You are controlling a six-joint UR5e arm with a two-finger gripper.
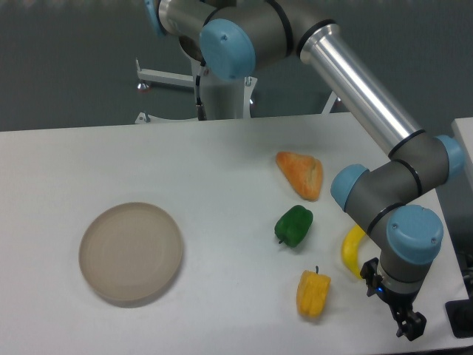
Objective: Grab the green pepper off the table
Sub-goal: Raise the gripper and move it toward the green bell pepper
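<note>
The small glossy dark-green bell pepper lies right of centre on the white table. The gripper, near the front right corner, is too small for its jaw spread to be told. It should be spread and lowered over the pepper's rounded body, clear of the yellow-orange pepper.

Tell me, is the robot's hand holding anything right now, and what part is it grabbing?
No, nothing. The hand hangs by the table's right edge, apart from the green pepper, which lies untouched on the table.
</note>
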